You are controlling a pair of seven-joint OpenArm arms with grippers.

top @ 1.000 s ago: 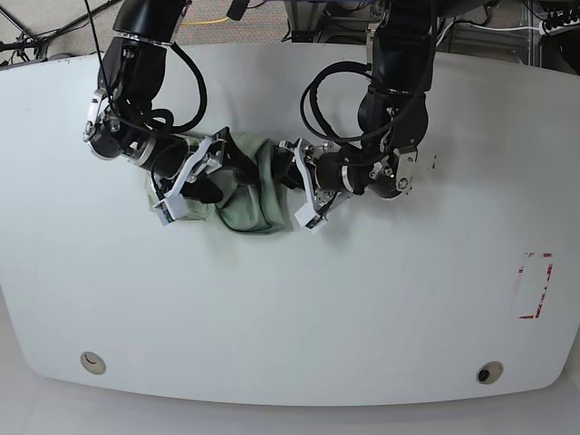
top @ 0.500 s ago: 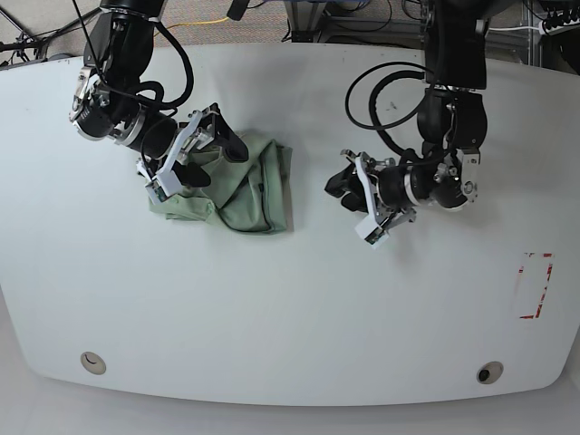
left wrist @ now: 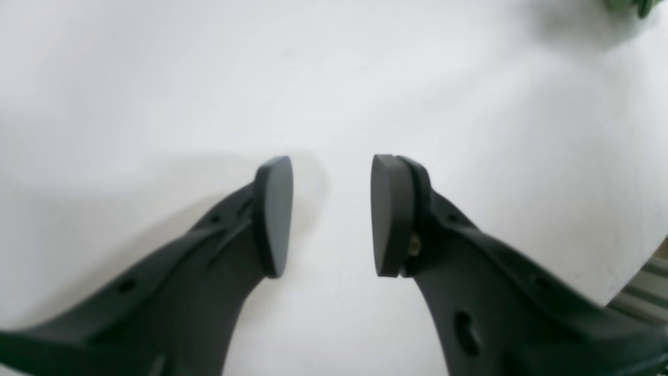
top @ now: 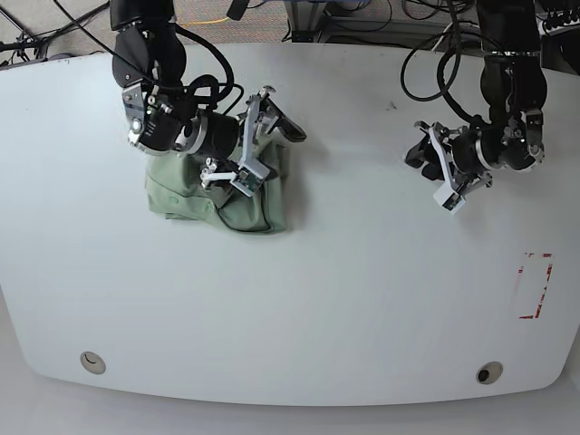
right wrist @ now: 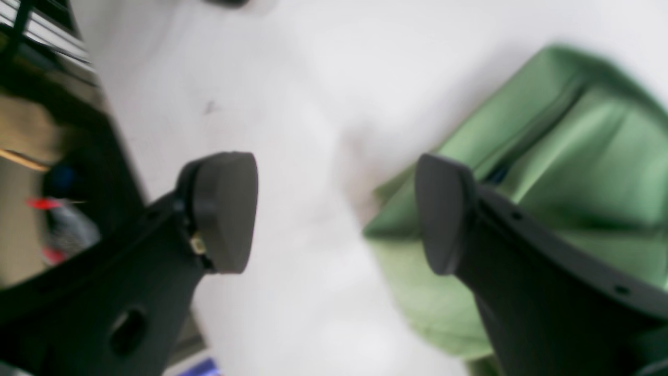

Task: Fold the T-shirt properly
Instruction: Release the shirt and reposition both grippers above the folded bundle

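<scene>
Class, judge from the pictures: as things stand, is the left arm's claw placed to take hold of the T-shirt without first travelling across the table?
Probably not. The left claw is open over bare white table, well apart from the T-shirt. Nothing lies between them, but the right claw is already over the shirt.

— What sort of room is this?
— A robotics lab, I'd say. The wide white counter [top: 299, 308] has rounded corners and a red outlined marker [top: 535, 285] near its right edge.
— And past the far edge?
— Loose cables [top: 204, 20] on the floor and metal framing [top: 313, 18].
</scene>
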